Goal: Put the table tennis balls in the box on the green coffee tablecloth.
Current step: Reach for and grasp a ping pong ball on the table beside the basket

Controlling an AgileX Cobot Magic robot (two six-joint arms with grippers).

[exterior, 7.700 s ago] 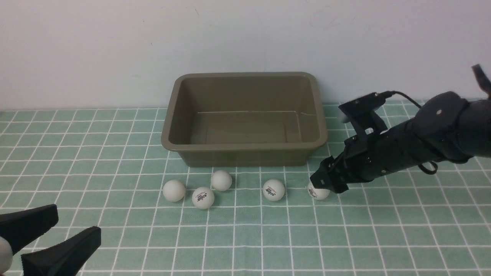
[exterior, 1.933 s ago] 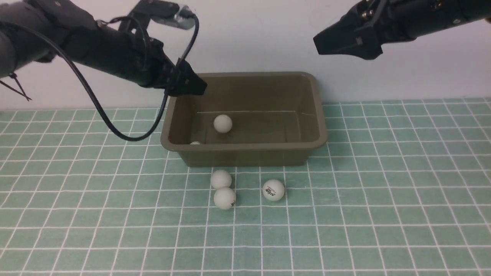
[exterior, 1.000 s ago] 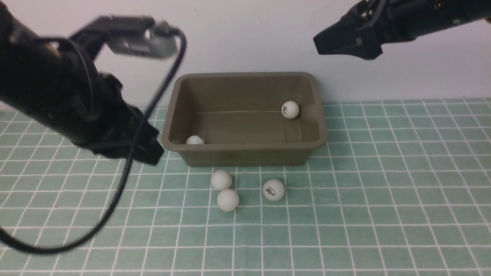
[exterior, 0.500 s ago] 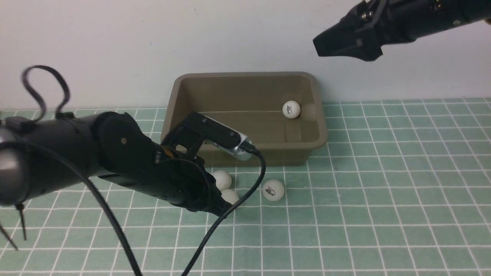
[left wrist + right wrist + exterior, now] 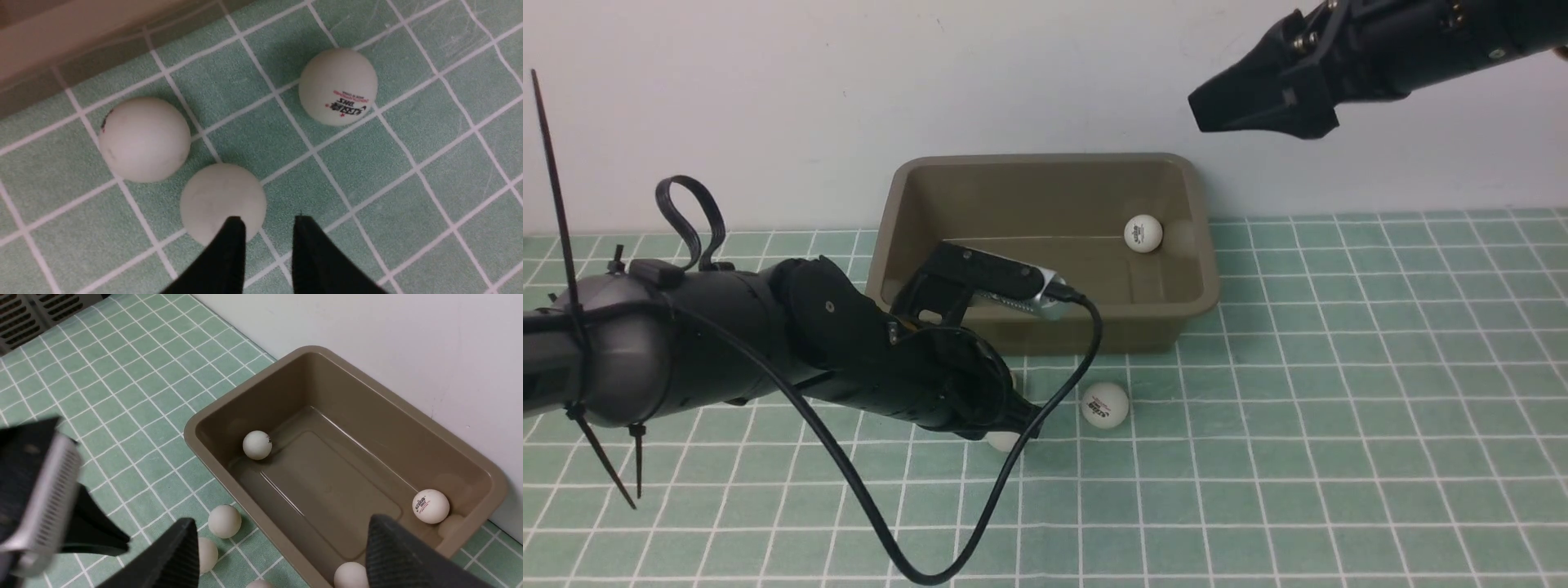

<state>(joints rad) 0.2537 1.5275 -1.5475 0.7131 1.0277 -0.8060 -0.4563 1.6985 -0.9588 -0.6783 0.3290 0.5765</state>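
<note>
From the front, the left arm lies low across the green cloth (image 5: 1339, 457) on the counter. The left end effector (image 5: 1015, 422) is down among the loose balls just in front of the box (image 5: 1045, 333). Only a sliver of the nearest ball (image 5: 1003, 442) shows under it, and the printed ball (image 5: 1105, 404) sits close by. The right end effector (image 5: 1217, 110) hangs high over the box's right end, probably parked there so the two arms do not cross. A corner ball (image 5: 1142, 233) rests against the box's far right wall.

The left wrist view shows the fingers a narrow gap apart with nothing between them. One fingertip (image 5: 233, 241) overlaps the edge of the nearest ball, so that ball sits to one side of the gap, not inside it. My guess is the fingers must spread and shift over before a grasp can work. A second plain ball (image 5: 144, 139) lies just beside, close enough to be nudged.

In the right wrist view the right fingers stand wide apart and empty. Three balls are in the box and three remain on the cloth outside its front wall, so the job looks about half done.
</note>
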